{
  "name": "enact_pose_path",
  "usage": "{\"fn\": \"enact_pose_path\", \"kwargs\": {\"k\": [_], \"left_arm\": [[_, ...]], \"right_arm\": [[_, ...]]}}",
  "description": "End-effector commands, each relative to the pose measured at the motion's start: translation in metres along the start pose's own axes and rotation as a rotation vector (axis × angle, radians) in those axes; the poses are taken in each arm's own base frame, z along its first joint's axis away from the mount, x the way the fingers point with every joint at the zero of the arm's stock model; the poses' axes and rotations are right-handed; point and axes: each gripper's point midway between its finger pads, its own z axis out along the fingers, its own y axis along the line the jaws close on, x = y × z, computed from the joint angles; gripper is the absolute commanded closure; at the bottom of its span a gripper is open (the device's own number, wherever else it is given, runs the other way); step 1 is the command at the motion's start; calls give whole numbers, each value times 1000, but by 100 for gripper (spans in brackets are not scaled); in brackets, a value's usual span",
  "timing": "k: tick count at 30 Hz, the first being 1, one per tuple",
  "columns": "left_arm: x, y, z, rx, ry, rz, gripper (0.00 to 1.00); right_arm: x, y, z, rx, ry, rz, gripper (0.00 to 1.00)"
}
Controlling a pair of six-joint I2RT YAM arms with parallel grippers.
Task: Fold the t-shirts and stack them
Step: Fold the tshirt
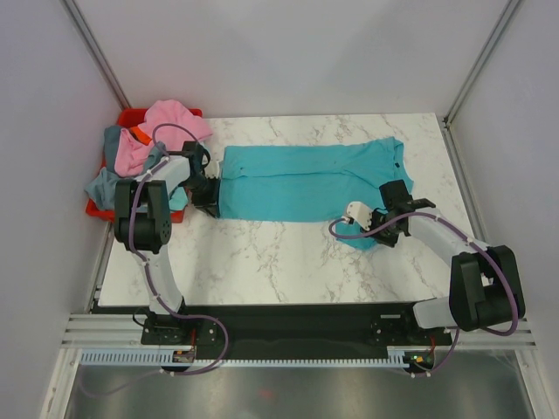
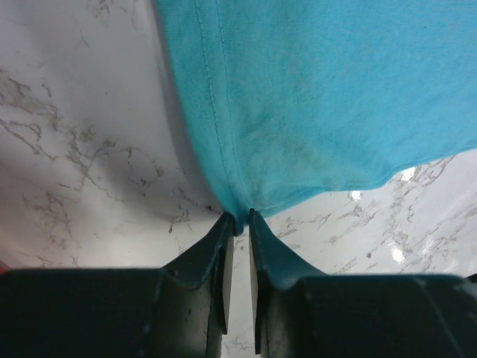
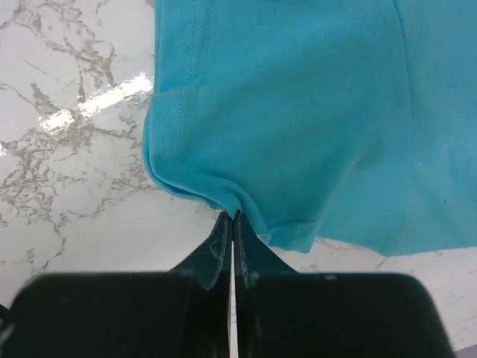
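Observation:
A bright teal t-shirt point(image 1: 306, 182) lies spread lengthwise across the marble table. My left gripper point(image 1: 208, 197) is shut on its near left corner; in the left wrist view the cloth point(image 2: 313, 104) is pinched between the fingertips point(image 2: 240, 222). My right gripper point(image 1: 384, 229) is shut on the near right edge, where the fabric bunches; in the right wrist view the fold point(image 3: 298, 112) is clamped at the tips point(image 3: 234, 218). Other t-shirts, pink point(image 1: 170, 122), grey-blue point(image 1: 105, 185) and one with an orange patch point(image 1: 137, 135), lie heaped at the left.
A red plastic bin point(image 1: 94, 209) holds the heap of shirts at the table's far left, close to my left arm. Grey walls enclose the table at the back and both sides. A white cable connector point(image 1: 356, 210) sits by my right wrist.

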Motion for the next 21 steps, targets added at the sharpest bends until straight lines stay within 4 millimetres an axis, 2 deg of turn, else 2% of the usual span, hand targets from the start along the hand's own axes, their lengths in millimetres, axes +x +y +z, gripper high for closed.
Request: {"fn": "enact_pose_path", "kwargs": {"k": [1, 5, 8, 12, 15, 16, 17, 19, 21], "left_arm": [[0, -8, -8, 40, -14, -14, 80], [0, -10, -16, 39, -32, -10, 80], [-1, -13, -24, 37, -53, -2, 80], [-5, -16, -38, 33, -96, 12, 80], [-17, -20, -54, 29, -150, 28, 80], [-19, -24, -57, 46, -161, 33, 98], [-11, -24, -64, 44, -131, 91, 98], [-15, -26, -70, 50, -146, 104, 98], [-24, -27, -77, 50, -166, 117, 98]], "right_arm": [[-12, -15, -4, 47, -33, 22, 100], [-14, -19, -8, 74, -37, 63, 100], [-18, -26, -18, 113, -67, 98, 100], [-30, -40, -42, 191, -149, 202, 100], [-38, -59, -62, 257, -211, 293, 100], [-44, -69, -72, 285, -241, 310, 100], [-46, -74, -76, 295, -258, 328, 100], [-53, -92, -91, 341, -308, 382, 100], [-55, -104, -98, 364, -331, 414, 100]]}}
